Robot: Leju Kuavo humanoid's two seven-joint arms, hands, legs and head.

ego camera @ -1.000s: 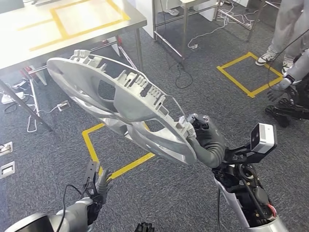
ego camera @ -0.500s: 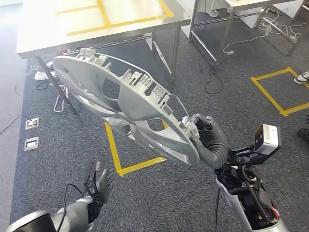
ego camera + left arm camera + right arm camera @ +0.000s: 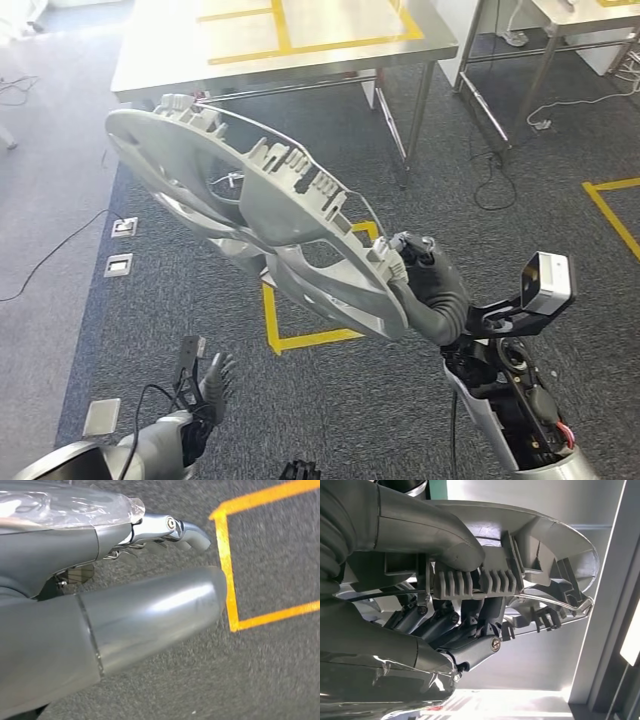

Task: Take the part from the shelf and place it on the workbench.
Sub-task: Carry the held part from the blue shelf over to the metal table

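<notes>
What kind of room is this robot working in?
Probably a workshop or robot test lab. A steel workbench marked with yellow tape stands on grey carpet, yellow tape squares mark the floor, and loose cables trail beneath the tables. The right hand carries a large grey moulded plastic part.

Grey carpet floor [image 3: 468,150] – yellow tape square [image 3: 302,315], steel tables [image 3: 189,60], loose cables [image 3: 494,170].

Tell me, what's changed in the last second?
The camera has swung: the steel workbench now sits more central and the floor markings have shifted, so the robot is turning. The right robot hand still grips the grey plastic part; the left robot hand stays empty.
</notes>
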